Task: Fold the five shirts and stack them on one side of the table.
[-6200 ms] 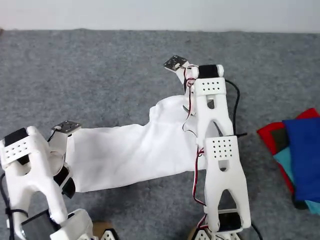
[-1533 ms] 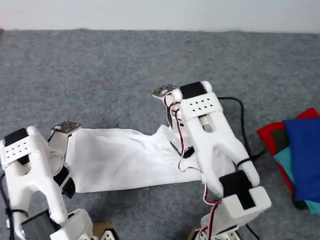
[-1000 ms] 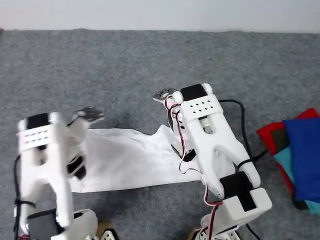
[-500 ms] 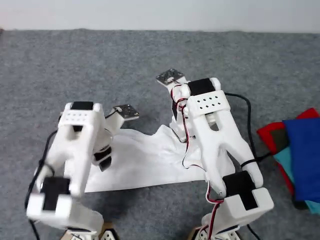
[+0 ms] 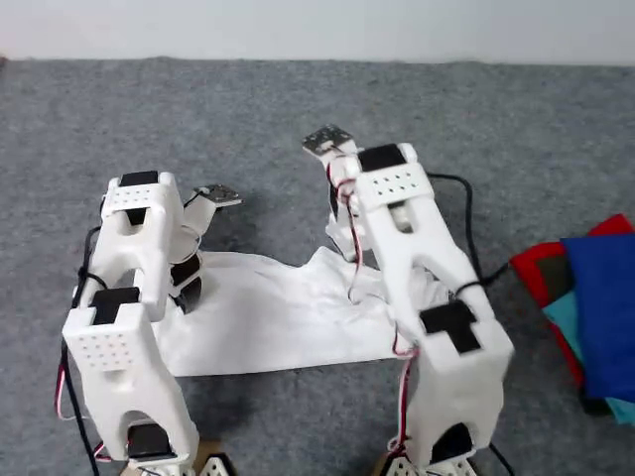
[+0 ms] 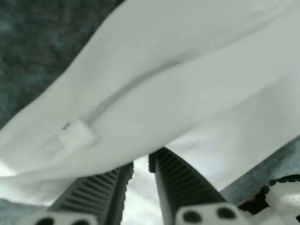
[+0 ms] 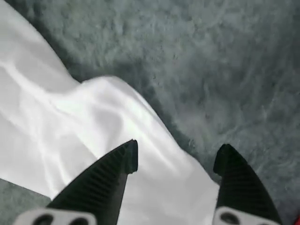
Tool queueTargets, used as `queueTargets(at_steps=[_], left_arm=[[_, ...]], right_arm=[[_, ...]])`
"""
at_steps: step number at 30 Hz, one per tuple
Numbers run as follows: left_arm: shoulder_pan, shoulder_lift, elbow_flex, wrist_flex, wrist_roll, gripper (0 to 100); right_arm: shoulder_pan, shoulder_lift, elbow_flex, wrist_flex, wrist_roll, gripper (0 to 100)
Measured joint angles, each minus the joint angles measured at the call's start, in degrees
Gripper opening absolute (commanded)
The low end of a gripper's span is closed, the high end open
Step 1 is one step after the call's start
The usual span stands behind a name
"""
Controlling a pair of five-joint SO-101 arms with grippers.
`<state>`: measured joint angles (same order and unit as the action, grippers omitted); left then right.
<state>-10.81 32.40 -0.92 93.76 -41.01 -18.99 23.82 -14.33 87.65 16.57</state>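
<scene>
Your left gripper [image 6: 139, 164] has its jaws pinched almost together on a fold of the white shirt [image 5: 278, 317]. The shirt lies rumpled on the grey table [image 5: 198, 109], stretched from left to right between the two arms, toward the near side. Your right gripper [image 7: 178, 157] hangs with its jaws spread wide over the shirt's far right edge, holding nothing, while a stack of folded shirts [image 5: 595, 297], blue on top, sits at the table's right edge, well apart from the white one.
</scene>
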Motion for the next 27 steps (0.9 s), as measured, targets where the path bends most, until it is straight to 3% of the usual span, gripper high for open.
queueTargets(at_steps=[10,20,24,27], left_arm=[[0.0,0.0,-0.1,0.0,0.0,6],[0.0,0.2,-0.1,0.0,0.0,6],[0.0,0.2,-0.1,0.3,0.0,6],[0.0,0.2,-0.2,0.5,0.0,6]], right_arm=[[-4.3,24.7,-31.6,13.0,4.1,27.4],[-12.7,19.8,-24.5,13.0,4.2,27.4],[-12.8,19.3,-19.3,13.0,4.3,26.7],[-11.2,19.3,-19.1,13.0,4.4,14.3]])
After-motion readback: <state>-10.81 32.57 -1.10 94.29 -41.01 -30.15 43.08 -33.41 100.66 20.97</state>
